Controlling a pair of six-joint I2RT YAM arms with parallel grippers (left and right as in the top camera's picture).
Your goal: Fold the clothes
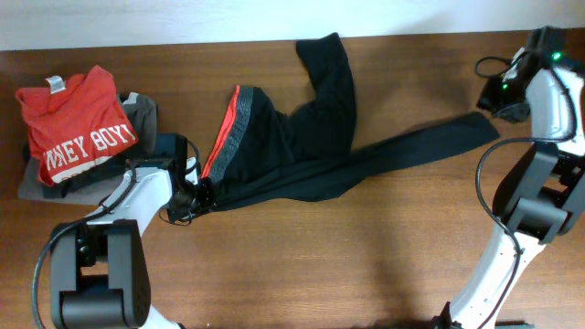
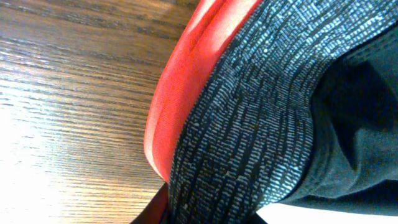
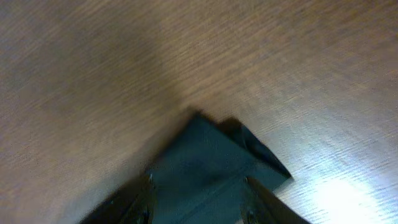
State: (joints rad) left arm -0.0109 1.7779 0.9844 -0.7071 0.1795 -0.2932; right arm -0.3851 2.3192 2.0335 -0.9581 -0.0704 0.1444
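trousers spread across the table, a gripper at each end

the right gripper (image 3: 198, 193) has its jaws parted, and the flat black cuff (image 3: 211, 155) lies below them, its pointed corner resting on the wood. the left gripper (image 1: 195, 194) sits right at the near corner of the waistband (image 2: 249, 124). its wrist view is filled with the grey-flecked band and a red-orange edge, so i cannot tell whether those jaws are clenched or released.

outward from there, the trousers (image 1: 302, 137) lie across the middle of the table (image 1: 366, 256). the waistband is at the left, tilted. one leg is bent away toward the far edge. the other leg runs in a long line to the right, ending at the right gripper.

further left, well apart from the right arm, a red t-shirt (image 1: 78, 123) with white lettering lies on top of a grey garment (image 1: 142, 110), just beside the left arm.
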